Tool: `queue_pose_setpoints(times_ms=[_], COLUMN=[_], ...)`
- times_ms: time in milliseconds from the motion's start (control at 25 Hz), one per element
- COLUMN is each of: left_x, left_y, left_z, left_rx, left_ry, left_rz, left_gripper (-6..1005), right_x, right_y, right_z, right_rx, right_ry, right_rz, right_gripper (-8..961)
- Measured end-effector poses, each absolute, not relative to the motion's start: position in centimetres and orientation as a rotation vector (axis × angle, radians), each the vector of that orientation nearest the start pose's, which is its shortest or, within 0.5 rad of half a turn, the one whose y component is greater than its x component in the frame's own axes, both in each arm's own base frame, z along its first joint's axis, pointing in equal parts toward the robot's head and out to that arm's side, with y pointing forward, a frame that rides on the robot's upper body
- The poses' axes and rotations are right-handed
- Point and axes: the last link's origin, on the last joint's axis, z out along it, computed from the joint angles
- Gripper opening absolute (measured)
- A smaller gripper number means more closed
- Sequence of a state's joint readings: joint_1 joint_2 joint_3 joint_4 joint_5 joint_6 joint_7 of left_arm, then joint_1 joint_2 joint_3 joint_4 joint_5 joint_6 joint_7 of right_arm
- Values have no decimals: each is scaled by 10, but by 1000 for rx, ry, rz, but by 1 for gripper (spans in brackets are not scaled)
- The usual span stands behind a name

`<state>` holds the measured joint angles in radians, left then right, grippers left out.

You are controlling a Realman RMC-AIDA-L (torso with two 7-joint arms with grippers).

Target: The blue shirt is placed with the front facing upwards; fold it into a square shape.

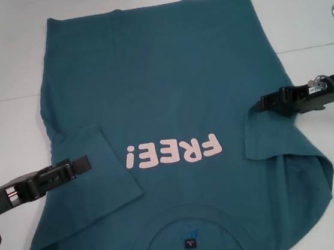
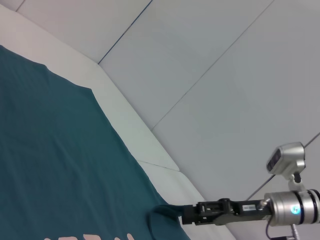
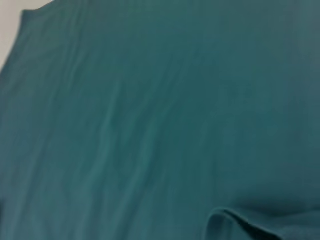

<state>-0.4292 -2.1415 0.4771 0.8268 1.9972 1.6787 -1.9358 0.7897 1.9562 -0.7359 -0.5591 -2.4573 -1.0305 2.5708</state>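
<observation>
head: blue shirt (image 1: 169, 94) lying flat on white table (image 1: 3, 65), soft matte cotton, both sleeves folded inward; left gripper (image 1: 82, 165) and right gripper (image 1: 263, 103) hovering at sleeves, finger state: cannot tell | left wrist: smooth hem nearing table edge | right wrist: faintly rippling fabric, curled fold

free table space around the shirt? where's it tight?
Bare table lies beyond the hem and along both sides of the blue shirt. It is tight at the folded-in sleeves, where the left gripper and right gripper sit.
</observation>
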Motion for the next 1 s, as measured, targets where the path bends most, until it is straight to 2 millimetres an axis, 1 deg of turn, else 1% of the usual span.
queue_pose_setpoints(times_ms=[240, 480, 600, 680, 800, 880, 1000], left_x=[-278, -277, -276, -276, -276, -276, -278], left_y=[307, 308, 309, 309, 309, 308, 306], left_z=[34, 34, 35, 35, 35, 35, 35], left_rx=[-2373, -2370, -2369, -2369, -2369, -2368, -2364], left_ry=[-1369, -1368, -1360, -1359, -1358, -1362, -1371], left_rz=[-1005, -1009, -1022, -1024, -1025, -1026, -1026], left_gripper=[950, 949, 949, 949, 949, 949, 949], right_x=[283, 290, 284, 276, 269, 267, 259], right_y=[444, 463, 471, 475, 475, 471, 458], right_z=[30, 23, 25, 29, 39, 44, 50], right_rx=[-1894, -1756, -1743, -1779, -1823, -1860, -1958], right_ry=[1602, 1439, 1387, 1375, 1387, 1412, 1469], right_rz=[263, 281, 278, 279, 292, 300, 326], right_gripper=[746, 745, 744, 744, 743, 743, 742])
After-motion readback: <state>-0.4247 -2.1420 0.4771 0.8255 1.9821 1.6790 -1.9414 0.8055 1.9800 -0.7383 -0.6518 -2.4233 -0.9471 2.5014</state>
